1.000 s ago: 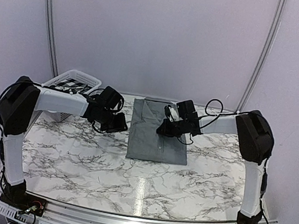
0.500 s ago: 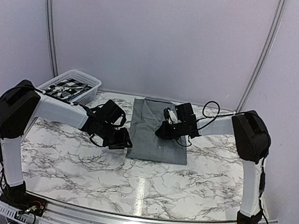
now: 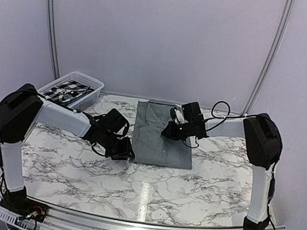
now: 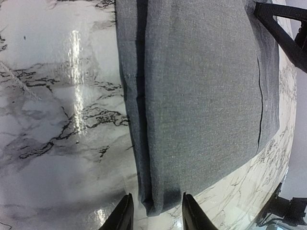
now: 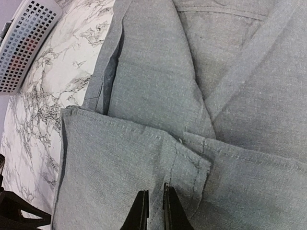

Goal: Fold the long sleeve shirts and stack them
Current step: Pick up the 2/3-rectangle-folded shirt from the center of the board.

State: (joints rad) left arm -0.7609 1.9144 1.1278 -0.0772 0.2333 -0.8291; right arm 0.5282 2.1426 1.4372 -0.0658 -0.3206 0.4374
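Grey shirt point(image 3: 162, 136) lies folded at table point(image 3: 78, 164) centre; L gripper point(image 4: 154, 213) open, fingers astride its near-left corner; R gripper point(image 5: 154, 211) closed, tips over a folded cuff atop shirt

Soft, even light from overhead fills my workspace and leaves only faint shadows on the marble table point(image 3: 77, 167). One white streak of glare runs down its polished top in the overhead view and again in my left wrist view, where the wide lens bows the edges. The weave of the grey shirt point(image 4: 201, 96) reads crisp in both wrist views; the basket point(image 5: 24, 43) goes slightly soft.
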